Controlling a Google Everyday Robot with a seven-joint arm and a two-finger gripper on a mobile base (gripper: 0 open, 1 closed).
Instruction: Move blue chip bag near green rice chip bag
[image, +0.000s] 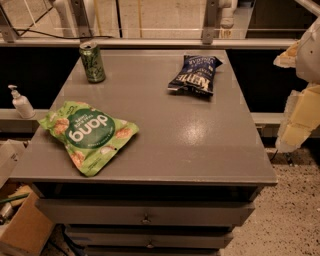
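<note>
The blue chip bag (194, 74) lies crinkled on the far right part of the grey cabinet top (200, 140), white lettering up. The green rice chip bag (87, 134) lies flat at the front left of the same top, its "dang" lettering upside down to me. The two bags are well apart, with bare grey surface between them. My gripper (298, 107) hangs at the right edge of the view, beyond the cabinet's right side and above the floor. It is to the right of the blue bag, touches nothing and holds nothing.
A green drink can (92, 61) stands upright at the far left corner. A white pump bottle (21, 102) stands on a ledge left of the cabinet. Drawers (146, 215) face me below. A cardboard box (22, 227) sits on the floor at the lower left.
</note>
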